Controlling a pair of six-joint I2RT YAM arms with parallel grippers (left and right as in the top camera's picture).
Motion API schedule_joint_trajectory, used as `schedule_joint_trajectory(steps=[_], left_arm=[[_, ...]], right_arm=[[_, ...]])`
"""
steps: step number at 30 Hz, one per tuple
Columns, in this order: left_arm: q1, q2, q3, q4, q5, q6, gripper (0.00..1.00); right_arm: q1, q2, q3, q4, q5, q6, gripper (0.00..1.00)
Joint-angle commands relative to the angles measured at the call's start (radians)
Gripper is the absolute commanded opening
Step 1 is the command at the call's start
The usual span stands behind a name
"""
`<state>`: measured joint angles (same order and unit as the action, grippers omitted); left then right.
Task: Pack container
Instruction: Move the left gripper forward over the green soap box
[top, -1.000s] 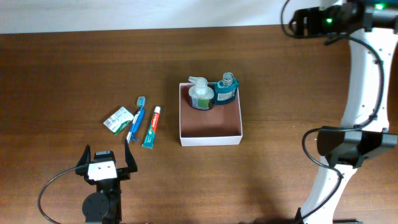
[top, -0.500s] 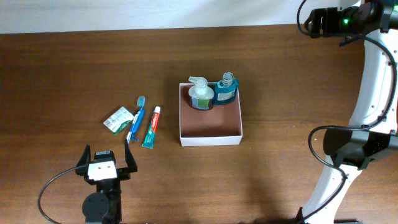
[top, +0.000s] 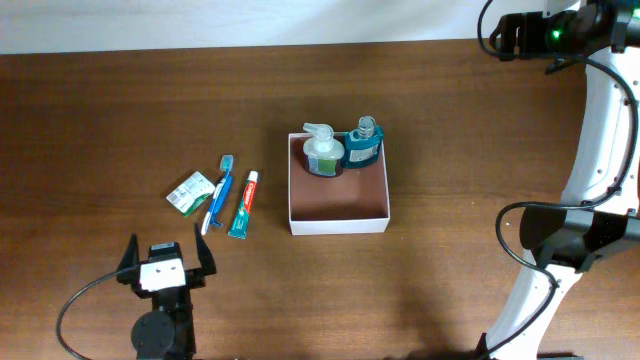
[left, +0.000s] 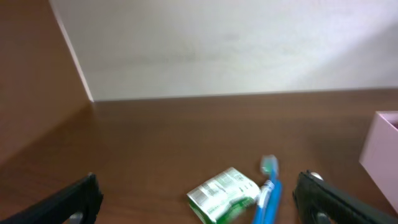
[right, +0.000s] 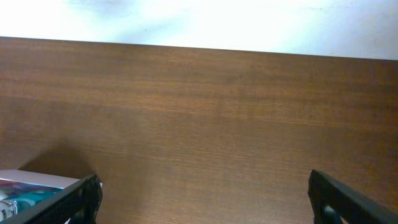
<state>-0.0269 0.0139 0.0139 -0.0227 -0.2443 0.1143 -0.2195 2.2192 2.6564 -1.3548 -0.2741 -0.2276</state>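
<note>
The container sits mid-table with two bottles at its far wall. To its left lie the toothbrush, toothpaste and packet. The long items point roughly away from the left gripper, which is nearest, its jaws wide and empty. The right gripper, also wide and empty, hangs well past the container's far right corner.

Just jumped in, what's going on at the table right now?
Packing is partway done. The container holds a pump bottle and a teal bottle at its far wall. The toothbrush, toothpaste and a green-and-white packet lie on the table to its left. Neither arm holds anything: the left gripper is near those items, jaws open; the right gripper is off to the container's right, also open.
</note>
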Motion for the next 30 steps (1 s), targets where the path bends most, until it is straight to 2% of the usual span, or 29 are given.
schedule_joint_trajectory(steps=[1, 7, 11, 14, 16, 19, 22, 25, 30], left_arm=[[0.006, -0.009, -0.004, 0.067, -0.034, 0.041, 0.99], [0.006, 0.042, 0.074, 0.179, -0.011, 0.042, 0.99], [0.006, 0.175, 0.239, 0.151, -0.009, 0.049, 0.99], [0.006, 0.341, 0.433, 0.050, 0.031, 0.050, 0.99], [0.006, 0.508, 0.624, -0.115, 0.072, 0.053, 0.99], [0.006, 0.760, 0.892, -0.376, 0.177, 0.130, 0.99], [0.006, 0.975, 1.115, -0.537, 0.227, 0.173, 0.99], [0.006, 1.147, 1.282, -0.574, 0.222, 0.172, 0.99], [0.006, 1.329, 1.382, -0.560, 0.223, 0.172, 0.99]], right_arm=[[-0.003, -0.002, 0.005, 0.000, 0.002, 0.008, 0.99], [-0.003, -0.002, 0.005, 0.000, 0.002, 0.008, 0.99], [-0.003, -0.003, 0.005, 0.000, 0.002, 0.008, 0.99], [-0.003, -0.002, 0.005, 0.000, 0.002, 0.008, 0.99], [-0.003, -0.003, 0.005, 0.000, 0.002, 0.008, 0.99], [-0.003, -0.002, 0.005, 0.000, 0.002, 0.008, 0.99], [-0.003, -0.002, 0.005, 0.000, 0.002, 0.008, 0.99], [-0.003, -0.003, 0.005, 0.000, 0.002, 0.008, 0.99], [-0.003, -0.003, 0.005, 0.000, 0.002, 0.008, 0.99]])
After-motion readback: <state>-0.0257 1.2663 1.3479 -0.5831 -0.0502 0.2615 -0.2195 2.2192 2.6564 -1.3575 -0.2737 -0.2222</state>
